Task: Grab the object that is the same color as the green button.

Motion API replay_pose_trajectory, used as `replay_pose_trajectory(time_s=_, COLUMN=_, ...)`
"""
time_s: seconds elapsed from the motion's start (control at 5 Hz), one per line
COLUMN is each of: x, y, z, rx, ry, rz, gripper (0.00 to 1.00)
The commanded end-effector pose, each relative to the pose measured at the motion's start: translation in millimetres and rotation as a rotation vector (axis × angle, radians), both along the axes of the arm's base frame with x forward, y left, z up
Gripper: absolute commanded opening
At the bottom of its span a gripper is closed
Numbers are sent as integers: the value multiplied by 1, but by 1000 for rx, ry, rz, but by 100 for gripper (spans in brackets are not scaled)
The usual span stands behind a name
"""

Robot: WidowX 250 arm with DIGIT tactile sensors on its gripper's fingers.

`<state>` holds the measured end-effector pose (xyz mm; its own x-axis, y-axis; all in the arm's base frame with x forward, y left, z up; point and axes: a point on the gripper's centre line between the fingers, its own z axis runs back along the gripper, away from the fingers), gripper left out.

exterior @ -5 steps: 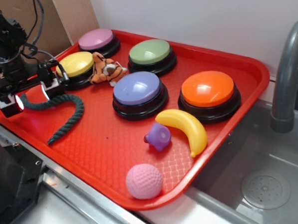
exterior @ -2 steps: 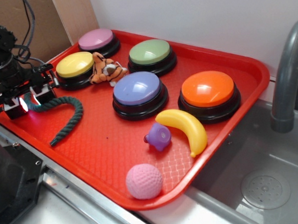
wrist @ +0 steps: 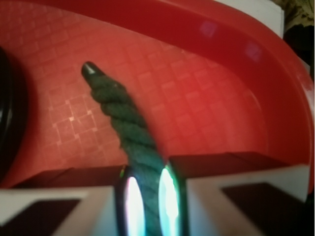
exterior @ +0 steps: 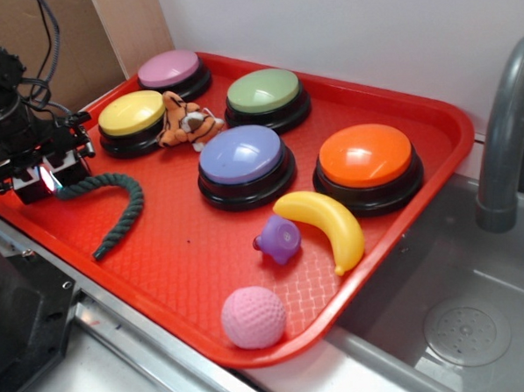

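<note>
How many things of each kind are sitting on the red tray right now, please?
Dome buttons: 5 (pink, yellow, pale-green, purple-blue, orange)
Dark green twisted rope: 1
Small tiger plush: 1
Yellow plastic banana: 1
Small purple plastic toy: 1
Pink dimpled ball: 1
Total: 10

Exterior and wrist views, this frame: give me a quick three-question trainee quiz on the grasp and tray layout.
1. True or false: the gripper has its fingers closed on the green rope.
2. Which toy lies between the yellow button and the green button? A) banana B) tiger plush C) pink ball
3. Fill in: the rope's free end rests on the red ____.

Key: 1 true; 2 B; 3 tray.
</note>
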<state>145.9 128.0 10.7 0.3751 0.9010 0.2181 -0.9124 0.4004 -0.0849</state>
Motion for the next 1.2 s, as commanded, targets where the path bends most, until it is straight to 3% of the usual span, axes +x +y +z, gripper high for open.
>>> replay_pose_trajectory(time_s=0.0, x=0, y=-4, z=38, rx=59, ry=39, rz=-134, gripper=0)
replay_pose_trajectory(time_s=0.4, x=23, y=-49, z=98, rx=85, ry=68, rz=-509, gripper=0)
replay_pose_trajectory(time_s=0.6, x=34, y=-97, z=122, rx=50, ry=56, rz=-761, gripper=0)
replay_pose_trajectory(time_s=0.8, x=34, y=-130, z=129, rx=21, ry=36, rz=-933, gripper=0)
replay_pose_trajectory(time_s=1.0, x=32, y=-148, z=125, rx=8, ry=35, rz=-976, gripper=0)
